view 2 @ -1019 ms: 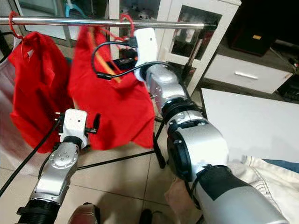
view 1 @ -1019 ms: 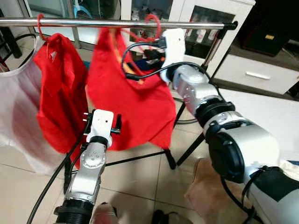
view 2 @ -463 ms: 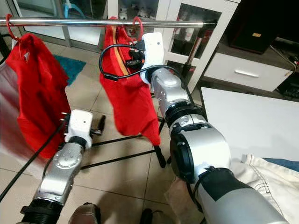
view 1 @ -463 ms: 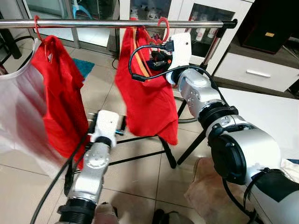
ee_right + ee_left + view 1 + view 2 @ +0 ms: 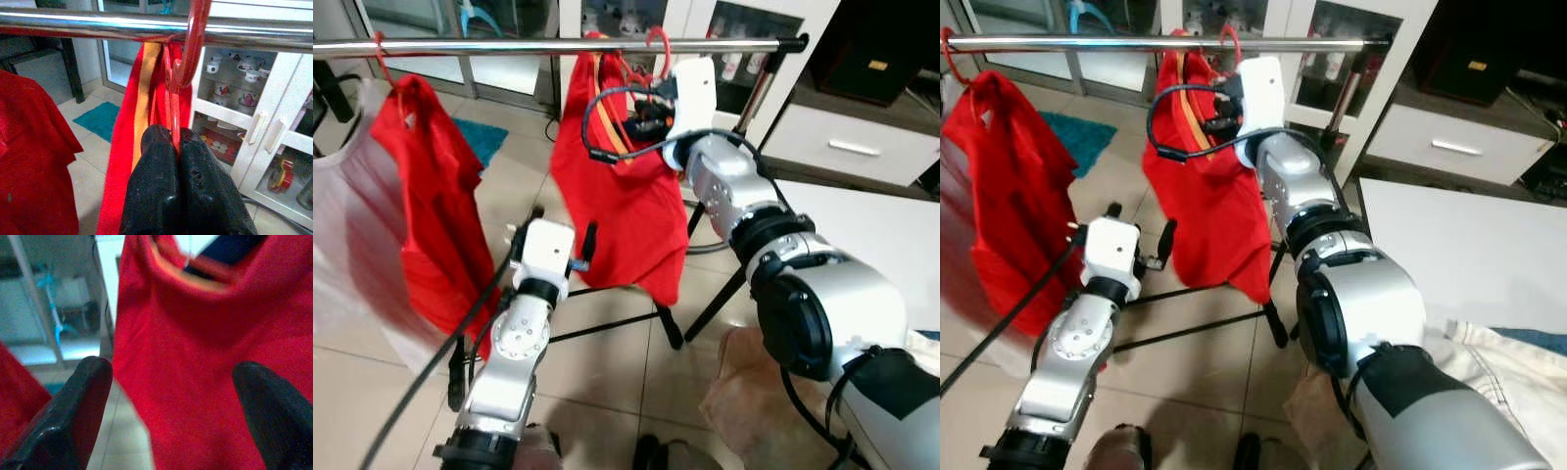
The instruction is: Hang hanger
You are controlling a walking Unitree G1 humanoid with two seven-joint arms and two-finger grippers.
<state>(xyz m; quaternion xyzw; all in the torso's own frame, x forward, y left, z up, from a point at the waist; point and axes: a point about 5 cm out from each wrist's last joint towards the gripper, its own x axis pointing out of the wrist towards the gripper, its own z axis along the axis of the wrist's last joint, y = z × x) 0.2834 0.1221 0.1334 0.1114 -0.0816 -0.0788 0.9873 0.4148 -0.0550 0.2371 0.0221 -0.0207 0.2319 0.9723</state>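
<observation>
A red hanger hook [image 5: 193,39] crosses the silver rail [image 5: 98,22]; its top runs off the frame edge. A red garment [image 5: 626,206] with an orange-trimmed neck hangs from it. My right gripper [image 5: 173,142] is shut on the hanger's red neck just below the rail, and it shows up by the rail [image 5: 641,106]. Lower down, my left gripper [image 5: 171,416] is open, both black fingers [image 5: 73,411] spread in front of the red cloth [image 5: 205,357] and not touching it. That left gripper [image 5: 558,227] sits just left of the garment's lower half.
A second red garment [image 5: 421,196] and a white one [image 5: 342,225] hang further left on the rail. The rack's black legs [image 5: 668,328] cross the tiled floor. White glass-door cabinets [image 5: 744,20] and a drawer unit [image 5: 847,147] stand behind. A beige cloth [image 5: 744,392] lies at lower right.
The red garment has turned from a wide spread to a narrower hang under the rail. My left gripper has risen and moved right, closer to the cloth. My right gripper keeps its hold.
</observation>
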